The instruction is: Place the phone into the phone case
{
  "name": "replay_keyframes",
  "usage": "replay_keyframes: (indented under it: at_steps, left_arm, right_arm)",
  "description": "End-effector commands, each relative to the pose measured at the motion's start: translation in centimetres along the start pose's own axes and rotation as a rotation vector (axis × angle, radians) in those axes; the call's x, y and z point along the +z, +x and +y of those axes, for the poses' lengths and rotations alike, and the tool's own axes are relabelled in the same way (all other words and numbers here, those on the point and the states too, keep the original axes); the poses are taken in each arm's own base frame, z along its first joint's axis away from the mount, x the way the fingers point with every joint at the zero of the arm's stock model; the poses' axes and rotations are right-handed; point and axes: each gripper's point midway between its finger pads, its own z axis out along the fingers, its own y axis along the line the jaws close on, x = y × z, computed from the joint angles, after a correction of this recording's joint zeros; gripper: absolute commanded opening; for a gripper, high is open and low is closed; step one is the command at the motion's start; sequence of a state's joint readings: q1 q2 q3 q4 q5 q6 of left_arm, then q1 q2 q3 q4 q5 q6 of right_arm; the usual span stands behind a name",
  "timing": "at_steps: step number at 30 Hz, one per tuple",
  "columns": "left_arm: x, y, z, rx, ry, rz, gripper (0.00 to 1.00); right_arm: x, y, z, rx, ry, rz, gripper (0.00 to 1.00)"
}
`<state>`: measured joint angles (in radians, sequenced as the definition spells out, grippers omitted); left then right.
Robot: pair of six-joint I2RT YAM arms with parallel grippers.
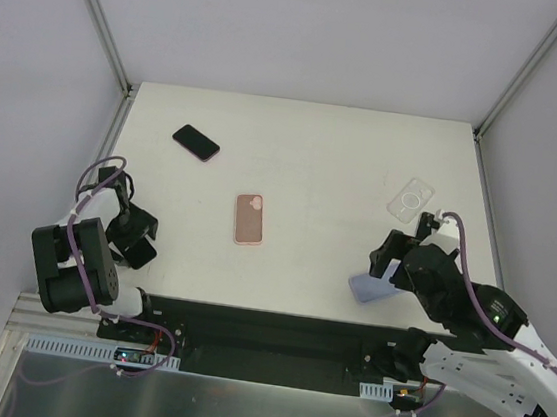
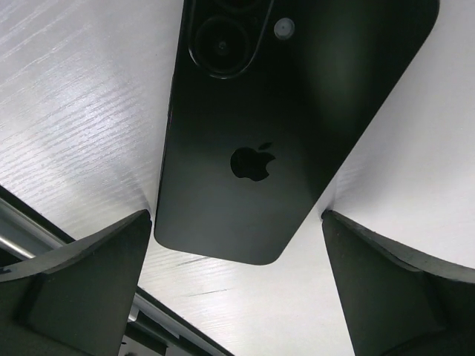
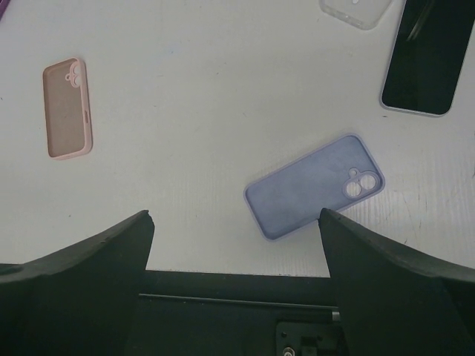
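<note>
The L wrist cam shows what the top cam can't fully: a dark phone [image 2: 274, 126] lying back-up on the table [image 2: 67, 111], logo and lenses showing, right under the left gripper [image 2: 236, 222]. From above, the arm partly covers that spot. The fingers [image 2: 89, 282] stand wide apart and hold nothing. The phone's near end lies between them, w/ a corner just beside each tip (touching or not, can't tell).

In the R wrist cam the right gripper [image 3: 236, 216] is also spread wide and empty. A lilac case [image 3: 315, 185] lies flat just beyond the tips, nearer the finger on the view's right. A second phone [image 3: 423, 59], screen up, sits top right, unseen from above.

The top cam adds a black phone [image 1: 196, 142] far left, a pink case [image 1: 249, 218] mid-table and a clear case [image 1: 411, 197] beyond the right gripper.
</note>
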<state>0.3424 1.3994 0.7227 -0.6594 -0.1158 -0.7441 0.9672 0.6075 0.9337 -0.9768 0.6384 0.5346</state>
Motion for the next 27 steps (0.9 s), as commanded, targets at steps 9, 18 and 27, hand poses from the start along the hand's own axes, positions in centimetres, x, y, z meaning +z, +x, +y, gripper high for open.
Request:
replay_keyframes:
  at_steps: [9, 18, 27]
  left_arm:
    - [0.0, 1.9, -0.9, 0.009, 0.122, 0.039, 0.72]
    - [-2.6, 5.8, -5.3, 0.188, 0.39, 0.119, 0.54]
    - [-5.1, 10.3, -7.8, 0.308, 0.598, 0.215, 0.52]
  right_arm:
    - [0.1, 0.1, 0.0, 0.011, -0.014, -0.017, 0.96]
    - [1.8, 2.0, 3.8, -0.011, -0.122, 0.072, 0.96]
    - [4.7, 3.0, 13.2, 0.011, -0.458, 0.067, 0.96]
